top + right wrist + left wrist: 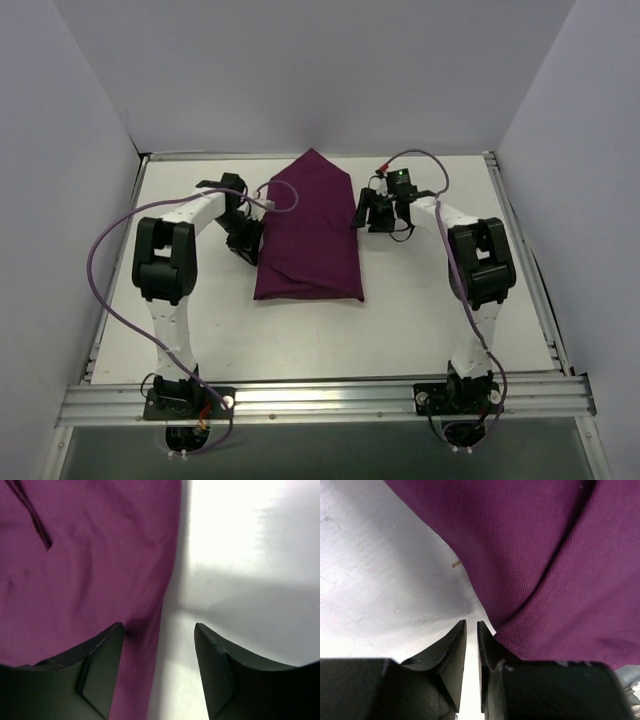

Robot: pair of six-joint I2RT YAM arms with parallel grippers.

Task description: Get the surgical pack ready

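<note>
The surgical pack shows as a dark purple cloth [308, 235] folded into a long bundle with a pointed far end, lying mid-table. My left gripper [244, 242] sits low at the bundle's left edge. In the left wrist view its jaws [471, 623] stand almost closed, with a thin strip of bare table between them and the cloth [545, 555] just right of the right finger. My right gripper [372, 213] is at the bundle's right edge. It [159, 626] is open, with the left finger over the cloth [85, 555] and the right finger over bare table.
The white table [420, 300] is walled by white panels at the back and sides. A metal rail [320, 400] carrying both arm bases runs along the near edge. Purple cables loop off both arms.
</note>
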